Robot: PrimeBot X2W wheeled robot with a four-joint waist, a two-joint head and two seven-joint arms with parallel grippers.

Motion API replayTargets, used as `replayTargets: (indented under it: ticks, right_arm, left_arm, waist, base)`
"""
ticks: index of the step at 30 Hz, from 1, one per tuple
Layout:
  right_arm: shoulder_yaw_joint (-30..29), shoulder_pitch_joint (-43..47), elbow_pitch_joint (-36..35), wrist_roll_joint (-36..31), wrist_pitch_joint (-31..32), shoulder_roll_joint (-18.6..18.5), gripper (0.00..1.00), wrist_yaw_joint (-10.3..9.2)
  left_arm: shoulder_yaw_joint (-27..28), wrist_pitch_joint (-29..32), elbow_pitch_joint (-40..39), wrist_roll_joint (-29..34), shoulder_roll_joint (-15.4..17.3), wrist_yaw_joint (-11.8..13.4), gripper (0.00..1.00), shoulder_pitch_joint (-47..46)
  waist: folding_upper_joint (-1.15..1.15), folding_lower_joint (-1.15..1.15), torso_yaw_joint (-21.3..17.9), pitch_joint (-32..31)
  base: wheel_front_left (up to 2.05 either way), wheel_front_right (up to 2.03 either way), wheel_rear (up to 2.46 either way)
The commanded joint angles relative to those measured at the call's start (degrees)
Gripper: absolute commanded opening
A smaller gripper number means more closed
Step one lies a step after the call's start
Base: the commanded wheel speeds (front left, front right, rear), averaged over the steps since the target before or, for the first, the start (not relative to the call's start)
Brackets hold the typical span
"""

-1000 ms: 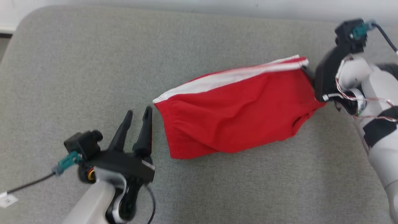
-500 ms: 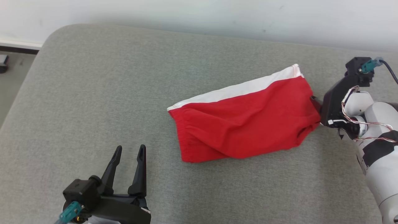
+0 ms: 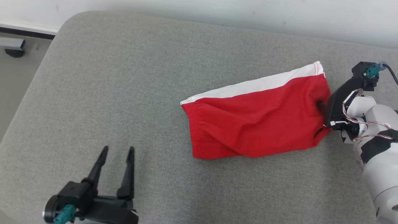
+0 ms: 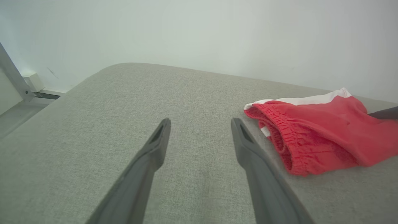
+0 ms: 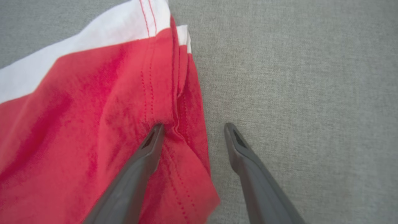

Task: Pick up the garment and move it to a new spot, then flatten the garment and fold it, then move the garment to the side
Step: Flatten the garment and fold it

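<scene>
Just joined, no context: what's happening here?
A robot is handling the red shorts, which lie on a grey cushion. Its right gripper is open at the hem end, one finger over the cloth, the other over bare cushion. The left gripper is open, apart from the shorts. Nothing is held.

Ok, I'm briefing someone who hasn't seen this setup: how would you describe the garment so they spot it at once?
On the wide grey cushion, look to its right half, by the right gripper: the garment lies there. It is a pair of red shorts with a white band along the far edge, the only red thing there.
</scene>
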Motion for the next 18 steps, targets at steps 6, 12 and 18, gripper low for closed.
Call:
replayTargets:
  ticks: [6, 12, 18]
  right_arm:
    - [-0.42, 0.59, 2.52, -2.29, 1.27, 2.98, 0.38, 0.02]
    - [-0.55, 1.03, 2.12, -5.12, -0.35, 0.46, 0.0, -0.14]
    - [-4.67, 1.63, 1.13, -11.4, -3.81, -1.81, 0.0, -0.14]
  left_arm:
    - [2.38, -0.21, -0.03, -1.39, 1.43, 0.83, 1.0, 2.09]
    - [2.79, -0.26, -0.44, -2.05, 1.35, 0.54, 1.0, 2.65]
    - [1.97, 0.34, 0.03, -2.75, 0.74, 0.27, 1.0, 3.49]
  waist:
    - [0.0, 0.0, 0.1, 0.25]
    - [0.0, 0.0, -0.39, -0.05]
    - [0.0, 0.0, -1.84, -2.06]
  base:
    - [0.0, 0.0, 0.0]
    - [0.0, 0.0, 0.0]
    - [0.0, 0.0, 0.0]
